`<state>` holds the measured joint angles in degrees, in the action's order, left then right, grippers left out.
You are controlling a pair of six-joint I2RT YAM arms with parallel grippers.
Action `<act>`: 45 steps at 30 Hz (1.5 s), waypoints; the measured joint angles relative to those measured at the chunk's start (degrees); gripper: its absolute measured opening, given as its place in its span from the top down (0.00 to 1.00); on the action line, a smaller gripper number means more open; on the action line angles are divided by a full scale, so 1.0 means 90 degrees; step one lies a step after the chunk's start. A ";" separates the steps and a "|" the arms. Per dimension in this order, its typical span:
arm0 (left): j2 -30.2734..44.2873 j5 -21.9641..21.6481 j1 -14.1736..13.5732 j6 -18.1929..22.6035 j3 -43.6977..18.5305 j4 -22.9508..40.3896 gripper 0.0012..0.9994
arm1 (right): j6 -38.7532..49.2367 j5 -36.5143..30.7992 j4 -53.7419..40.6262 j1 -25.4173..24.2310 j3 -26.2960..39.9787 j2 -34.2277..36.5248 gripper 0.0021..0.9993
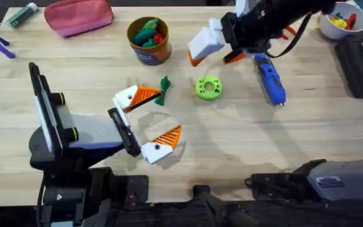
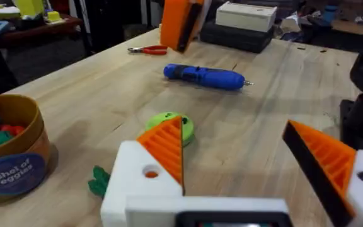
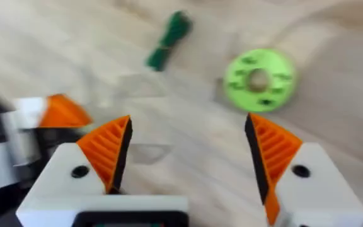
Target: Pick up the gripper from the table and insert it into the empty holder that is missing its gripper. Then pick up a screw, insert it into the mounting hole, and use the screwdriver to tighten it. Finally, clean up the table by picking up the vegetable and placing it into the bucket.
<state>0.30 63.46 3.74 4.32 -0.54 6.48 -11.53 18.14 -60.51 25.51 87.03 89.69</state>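
The vegetable [image 1: 164, 89] lies on the tabletop [image 1: 232, 139] beside the left gripper [image 1: 150, 120], whose jaws stand apart. A green disc [image 1: 208, 87] sits just right of it. The right gripper [image 1: 214, 53], jaws apart, hangs between the bucket [image 1: 149, 41] and the screwdriver [image 1: 270, 79].

Bright even light, soft shadows, wrist-view blur
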 joint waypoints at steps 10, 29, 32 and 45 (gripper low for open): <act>0.0000 0.0002 0.0000 0.0000 0.0000 0.0000 0.01 | 0.0926 -0.2235 -0.0493 0.0676 0.0147 0.0030 0.01; -0.0001 0.0000 0.0001 -0.0001 0.0000 0.0000 0.01 | 0.1122 -0.2586 0.0106 0.0544 -0.0885 0.0353 0.18; -0.0001 0.0000 0.0000 0.0000 0.0000 0.0000 0.01 | 0.1144 -0.2584 0.0110 0.0537 -0.0886 0.0674 0.26; 0.0000 0.0001 0.0001 -0.0001 0.0000 0.0000 0.01 | 0.1146 -0.2480 0.0233 0.0537 -0.0897 0.1367 0.29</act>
<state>0.31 63.47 3.75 4.31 -0.54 6.48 -1.21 -4.18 -58.42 30.35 78.96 102.00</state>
